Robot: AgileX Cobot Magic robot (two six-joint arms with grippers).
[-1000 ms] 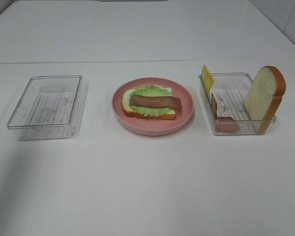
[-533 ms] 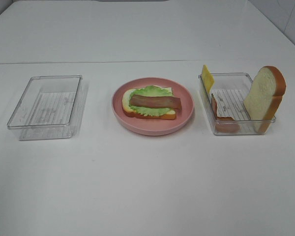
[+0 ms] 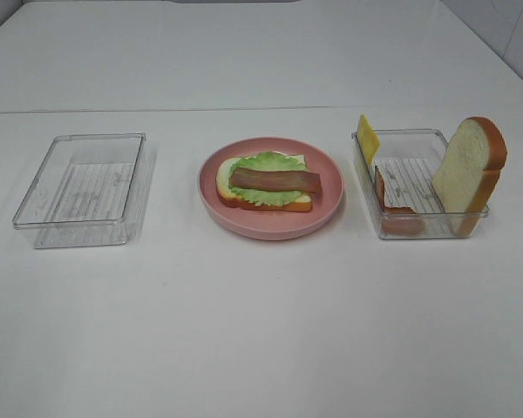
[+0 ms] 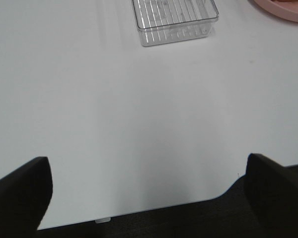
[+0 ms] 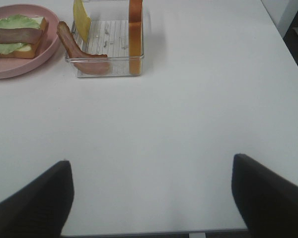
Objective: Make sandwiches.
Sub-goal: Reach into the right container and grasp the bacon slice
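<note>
The open-faced sandwich lies on the pink plate: a bread slice at the bottom, a green lettuce leaf on it, and a bacon strip on top. In the right clear tray a yellow cheese slice leans at the far left corner, a second bacon strip lies along the left wall, and another bread slice stands upright. Neither arm shows in the high view. My left gripper and right gripper are both open and empty over the table's near edge.
An empty clear tray stands left of the plate and also shows in the left wrist view as the tray. The white table's front edge runs just under both grippers. A seam crosses the table behind the trays.
</note>
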